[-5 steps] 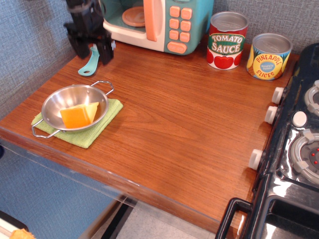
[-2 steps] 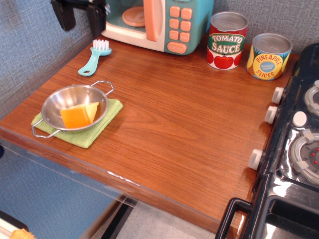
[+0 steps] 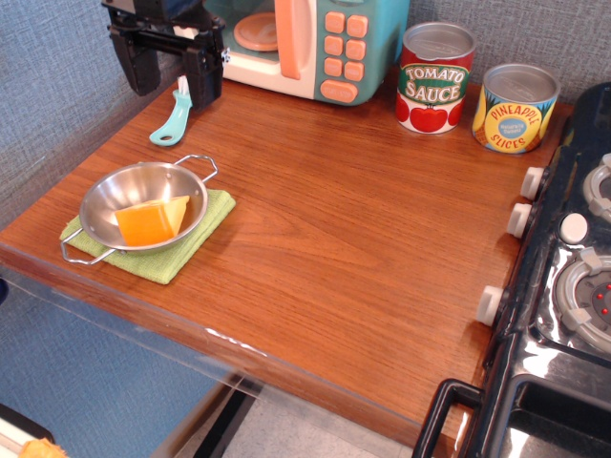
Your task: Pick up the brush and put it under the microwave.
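The brush (image 3: 176, 114) is lying near the table's (image 3: 334, 229) far left corner, just before the microwave (image 3: 305, 43), with the gripper (image 3: 168, 59) hovering spread above it, apparently nothing grasped yet.

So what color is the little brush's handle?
Teal, on the brush, clearest in the observation.image view.

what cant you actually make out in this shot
- Brush: its bristle end is hidden behind the hand, so whether a finger touches it cannot be told.
- Microwave: its top is cut off by the upper frame edge, and the hand covers its left corner.
- Stove: cut off by the right and bottom edges.
- Pineapple can: the small print on its label is too small to read.
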